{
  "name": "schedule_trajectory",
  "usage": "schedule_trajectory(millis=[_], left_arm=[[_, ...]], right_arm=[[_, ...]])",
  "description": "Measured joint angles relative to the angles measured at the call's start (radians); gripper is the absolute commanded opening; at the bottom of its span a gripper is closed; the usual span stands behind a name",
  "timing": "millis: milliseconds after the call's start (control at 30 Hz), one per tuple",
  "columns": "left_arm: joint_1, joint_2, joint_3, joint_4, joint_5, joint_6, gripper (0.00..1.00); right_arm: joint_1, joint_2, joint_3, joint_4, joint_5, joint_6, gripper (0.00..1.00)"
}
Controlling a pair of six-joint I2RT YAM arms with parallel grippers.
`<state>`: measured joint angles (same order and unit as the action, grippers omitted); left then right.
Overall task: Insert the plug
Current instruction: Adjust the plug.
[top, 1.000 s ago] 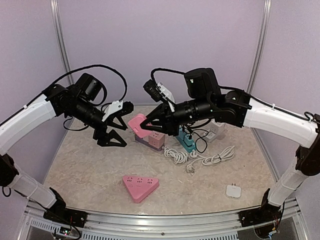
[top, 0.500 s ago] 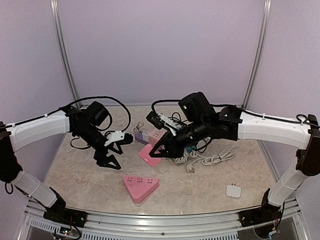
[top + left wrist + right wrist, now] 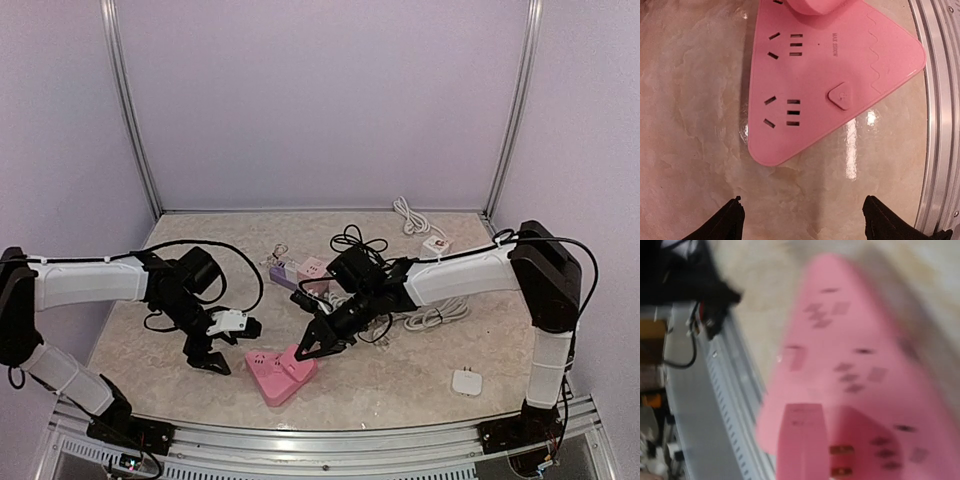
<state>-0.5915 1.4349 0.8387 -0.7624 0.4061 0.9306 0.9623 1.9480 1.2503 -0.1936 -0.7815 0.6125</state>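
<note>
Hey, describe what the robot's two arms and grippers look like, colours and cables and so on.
Both the left arm and right arm have smooth white link shells joined by bulky black joints. Loose black cables loop along each one. The left gripper and right gripper have black, tapering two-finger claws; the left shows a white bracket. No markings are readable.

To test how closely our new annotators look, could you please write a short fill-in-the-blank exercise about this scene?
1. The flat pink power strip is shaped like a ____.
2. The right gripper is shut on a pink ____, held just over the strip.
3. The left gripper beside the strip has its jaws ____.

Missing words: triangle; plug; open.
</note>
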Motion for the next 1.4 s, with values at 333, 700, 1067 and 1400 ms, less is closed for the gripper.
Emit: schedule_trajectory(millis=[333, 700, 1067, 1400], left_arm=[[-0.073, 0.009, -0.025, 0.109, -0.068, 0.001, 0.81], [-0.056, -0.030, 0.134, -0.043, 0.010, 0.017, 0.91], [-0.003, -0.126, 0.703, -0.420, 0.337, 0.105, 0.92], [-0.056, -0.209, 0.806, -0.500, 0.193, -0.041, 0.92]], right_arm=[[-0.103, 0.000, -0.052, -0.003, 0.008, 0.072, 0.00], [-0.033, -0.104, 0.080, -0.112, -0.006, -0.082, 0.00], [0.059, -0.228, 0.353, -0.128, -0.052, -0.302, 0.00], [0.260, -0.357, 0.263, -0.070, 0.557, -0.740, 0.00]])
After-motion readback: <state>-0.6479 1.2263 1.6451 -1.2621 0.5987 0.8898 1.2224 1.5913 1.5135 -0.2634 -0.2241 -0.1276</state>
